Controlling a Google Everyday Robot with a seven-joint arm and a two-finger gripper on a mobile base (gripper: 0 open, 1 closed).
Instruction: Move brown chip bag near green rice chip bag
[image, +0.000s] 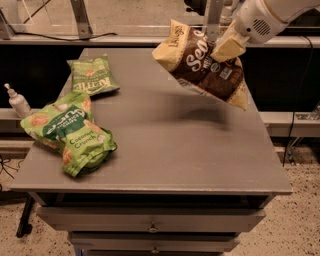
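Observation:
The brown chip bag (202, 65), dark brown with pale yellow-tan edges and white "Sea" script, hangs in the air above the right back part of the grey table (165, 145). My gripper (227, 47) comes in from the upper right and is shut on the bag's upper right edge. The bag's shadow falls on the tabletop below it. The green rice chip bag (67, 132), bright green with orange-tan crisp pictures and "Crunch" wording, lies at the table's left front edge, far from the brown bag.
A smaller olive-green bag (92, 75) lies flat at the back left. A white pump bottle (17, 102) stands on a lower ledge left of the table. Drawers run under the table's front edge. A metal rail and posts stand behind the table.

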